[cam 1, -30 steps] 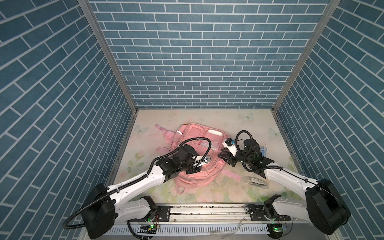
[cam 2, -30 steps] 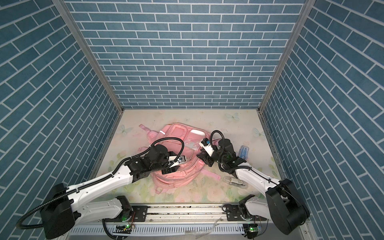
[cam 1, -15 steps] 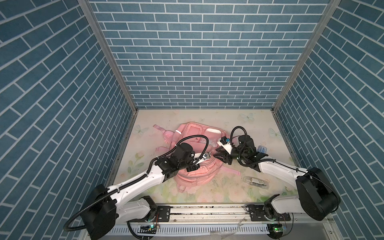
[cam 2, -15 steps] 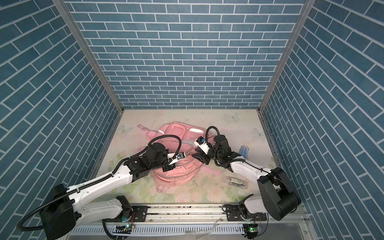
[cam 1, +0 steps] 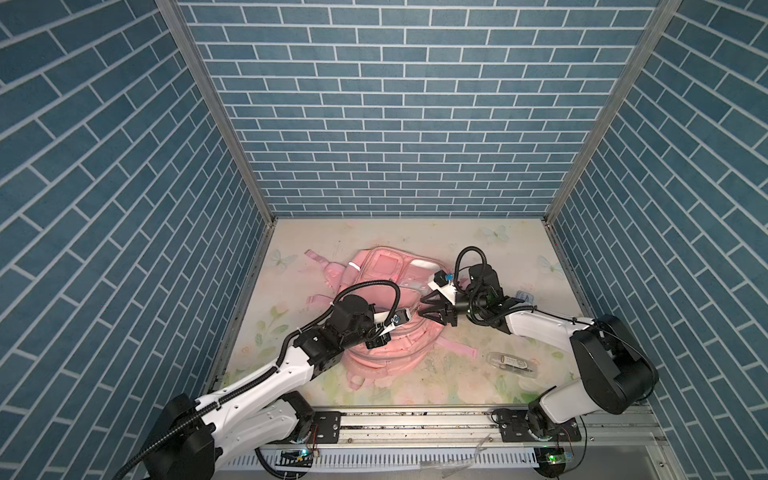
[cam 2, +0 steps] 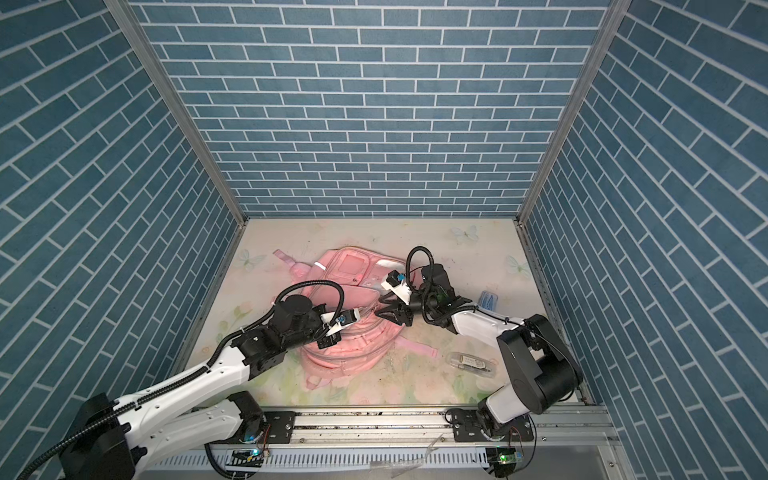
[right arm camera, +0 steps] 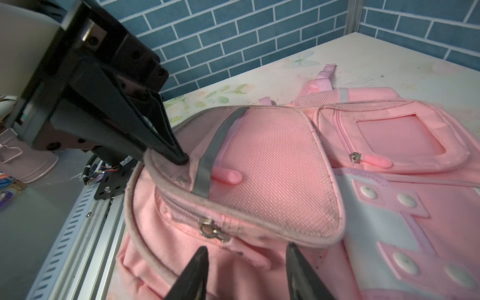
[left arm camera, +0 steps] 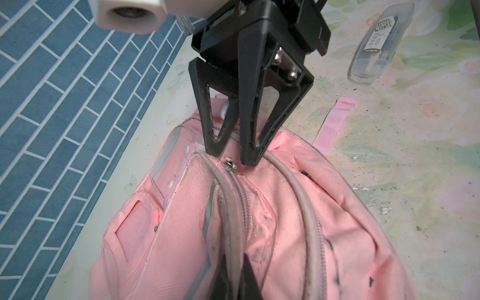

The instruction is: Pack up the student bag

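Observation:
The student bag (cam 1: 386,270) (cam 2: 353,266) is a soft pink backpack lying in the middle of the table. My left gripper (left arm camera: 235,272) (cam 1: 379,341) is shut on the grey piped rim of a bag pocket (left arm camera: 226,233). The right wrist view shows that pinch on the rim, with the left gripper (right arm camera: 181,158) above it. My right gripper (right arm camera: 248,248) (cam 1: 424,308) (cam 2: 380,307) stands open just over the bag's top. A metal zipper slider (right arm camera: 207,230) (left arm camera: 230,165) lies right before its fingertips. The slider's pink pull tab (right arm camera: 249,253) lies between the open jaws, not gripped.
A clear pen case (cam 1: 512,364) (cam 2: 471,360) (left arm camera: 376,41) lies on the table to the right of the bag. A small blue packet (cam 1: 524,297) (cam 2: 489,300) sits behind my right arm. A pink strap (cam 1: 457,349) trails from the bag. Blue brick walls enclose three sides.
My left gripper has shut on the pocket rim. The right gripper has moved left onto the bag near the zipper slider and widened a little.

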You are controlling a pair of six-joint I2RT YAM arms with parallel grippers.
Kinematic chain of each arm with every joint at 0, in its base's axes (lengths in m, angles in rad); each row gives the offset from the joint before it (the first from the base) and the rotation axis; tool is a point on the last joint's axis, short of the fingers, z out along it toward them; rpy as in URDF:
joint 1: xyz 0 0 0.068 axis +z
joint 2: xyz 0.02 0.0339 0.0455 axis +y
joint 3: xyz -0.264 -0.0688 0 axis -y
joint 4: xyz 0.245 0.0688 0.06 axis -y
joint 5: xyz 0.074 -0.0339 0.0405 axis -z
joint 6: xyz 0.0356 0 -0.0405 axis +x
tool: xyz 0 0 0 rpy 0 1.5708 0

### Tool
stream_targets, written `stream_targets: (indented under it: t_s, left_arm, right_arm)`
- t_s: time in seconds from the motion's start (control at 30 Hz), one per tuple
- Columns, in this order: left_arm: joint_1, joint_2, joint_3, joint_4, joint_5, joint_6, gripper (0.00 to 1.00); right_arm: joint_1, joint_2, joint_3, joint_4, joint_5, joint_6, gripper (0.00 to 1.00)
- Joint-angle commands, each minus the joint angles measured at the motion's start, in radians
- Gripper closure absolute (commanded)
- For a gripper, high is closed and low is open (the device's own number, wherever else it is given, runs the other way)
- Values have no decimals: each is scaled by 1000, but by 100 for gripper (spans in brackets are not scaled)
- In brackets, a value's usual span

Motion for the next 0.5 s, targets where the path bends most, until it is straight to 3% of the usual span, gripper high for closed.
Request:
stream_targets:
  t_s: [0.0,0.17,0.23,0.47]
  left_arm:
    - [20,-41,2,135,57,20,100]
    - [48,-42,-3,158,86,-6,100]
    - [55,-41,-5,158,84,-8,100]
    - [78,-42,-7,160,110,-14,100]
  right_arm:
    - [7,30,-16,83,-69,5,51]
    - [34,60,2,78,-93,8,61]
    - [53,42,4,43,-76,-16,68]
    - [61,-7,-60,85,-1,-30,79]
